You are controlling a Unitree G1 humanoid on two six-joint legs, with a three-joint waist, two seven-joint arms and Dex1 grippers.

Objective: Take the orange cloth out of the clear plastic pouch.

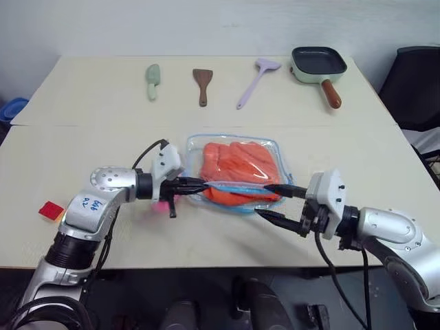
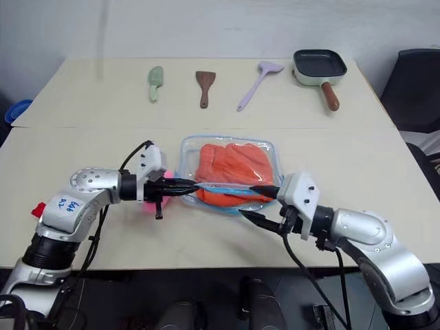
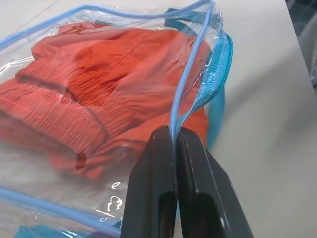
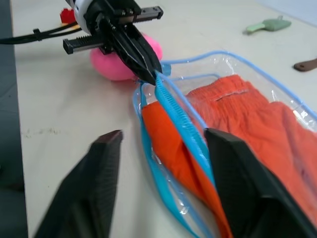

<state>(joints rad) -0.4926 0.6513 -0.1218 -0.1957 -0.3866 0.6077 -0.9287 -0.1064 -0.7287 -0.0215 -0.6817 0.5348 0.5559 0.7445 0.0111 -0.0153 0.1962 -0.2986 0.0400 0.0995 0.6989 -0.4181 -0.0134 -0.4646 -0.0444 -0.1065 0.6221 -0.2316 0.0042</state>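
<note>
The clear plastic pouch with light blue trim lies mid-table, and the folded orange cloth is inside it. My left gripper is shut on the pouch's blue edge trim at the near left corner, and the black fingers pinch the trim between them. From the right, my right gripper is open. Its fingers straddle the pouch's near zipper edge without pressing it. The mouth gapes slightly, showing the cloth.
A pink plush toy sits beside the left gripper, with a small red block further left. Along the back lie a green spatula, a brown spatula, a lilac spatula and a pan. A black chair stands right.
</note>
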